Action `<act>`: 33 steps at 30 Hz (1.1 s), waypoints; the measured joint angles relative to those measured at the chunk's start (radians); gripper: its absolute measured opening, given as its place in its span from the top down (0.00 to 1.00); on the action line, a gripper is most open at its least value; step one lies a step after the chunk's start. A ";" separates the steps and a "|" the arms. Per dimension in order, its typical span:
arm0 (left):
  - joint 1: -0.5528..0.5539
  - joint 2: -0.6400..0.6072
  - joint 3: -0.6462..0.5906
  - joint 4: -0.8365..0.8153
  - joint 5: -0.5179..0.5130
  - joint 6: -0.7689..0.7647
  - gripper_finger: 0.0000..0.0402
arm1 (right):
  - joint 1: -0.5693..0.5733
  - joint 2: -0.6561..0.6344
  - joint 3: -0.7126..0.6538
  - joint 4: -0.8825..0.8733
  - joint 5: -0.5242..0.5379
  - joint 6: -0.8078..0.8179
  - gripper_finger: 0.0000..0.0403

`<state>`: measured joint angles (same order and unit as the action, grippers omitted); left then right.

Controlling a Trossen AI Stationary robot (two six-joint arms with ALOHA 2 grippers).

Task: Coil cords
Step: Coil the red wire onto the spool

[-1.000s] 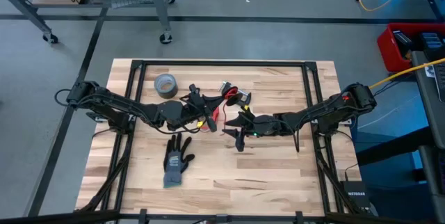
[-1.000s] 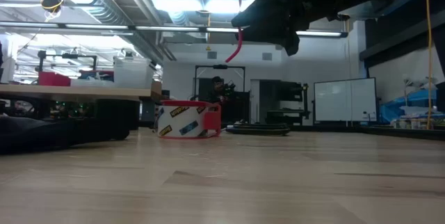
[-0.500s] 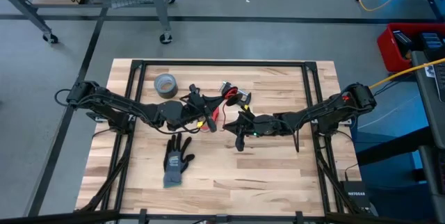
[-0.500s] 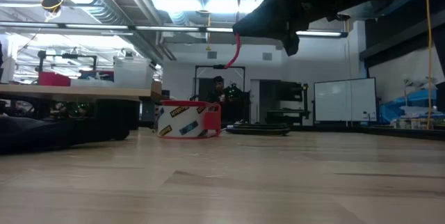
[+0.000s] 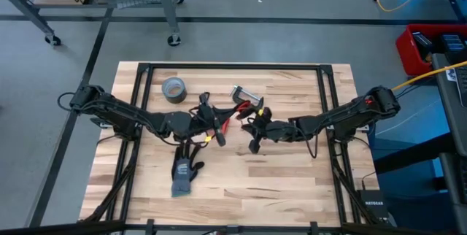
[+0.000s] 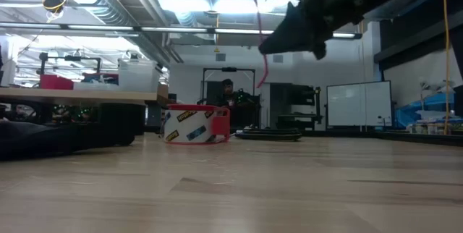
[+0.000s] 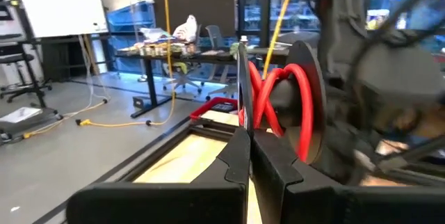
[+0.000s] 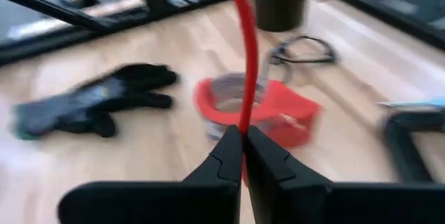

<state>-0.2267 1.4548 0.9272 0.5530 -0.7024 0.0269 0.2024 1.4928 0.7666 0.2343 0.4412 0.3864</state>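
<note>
We see both arms meeting over the middle of the tabletop (image 5: 292,184), a little toward its far edge. The right tool (image 8: 243,156) is closed on the red cord (image 8: 245,57); in its wrist view the two dark fingers pinch together around the cord, which runs straight on past the fingertips. The left tool (image 7: 249,156) is closed as well, and in its wrist view red loops of the cord are bunched just beyond its fingertips, against a dark round part we cannot identify. From above, the red cord (image 5: 246,106) spans the short gap between the left tool (image 5: 213,127) and the right tool (image 5: 255,128), held above the wood. In the low view the cord (image 6: 258,30) hangs as a thin red line from the raised right tool (image 6: 289,36), well clear of the surface.

We find the black cord (image 8: 304,49) lying looped on the wood toward the far edge; it is too small to make out from above.

A grey duct-tape roll (image 5: 174,88) sits near the far-left corner. A red-edged tape ring (image 6: 197,124) rests on the wood below the tools. A dark glove (image 5: 185,170) lies flat nearer the front edge, left of centre, just beside the left arm.

The front half of the tabletop to the right of the glove is bare wood. The black frame rails run just inside the left, right and far edges.
</note>
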 joint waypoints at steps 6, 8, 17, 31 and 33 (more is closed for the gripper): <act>-0.024 0.000 0.000 -0.048 -0.006 -0.020 1.00 | 0.000 -0.119 0.000 -0.143 0.091 -0.025 0.99; -0.024 0.000 0.000 -0.076 -0.008 -0.046 1.00 | 0.000 -0.162 0.000 -0.186 0.100 -0.025 0.98; -0.023 0.000 0.000 -0.227 -0.008 -0.187 1.00 | 0.000 -0.302 0.000 -0.224 0.166 -0.032 0.99; -0.021 0.000 0.000 -0.284 0.008 -0.263 1.00 | 0.000 -0.317 0.000 0.025 0.073 -0.097 0.99; -0.016 0.000 0.000 -0.285 0.008 -0.263 1.00 | 0.000 -0.317 0.000 0.032 0.042 -0.070 0.99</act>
<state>-0.2423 1.4551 0.9272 0.2681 -0.6941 -0.2363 0.2024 1.1755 0.7666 0.2668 0.4832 0.3167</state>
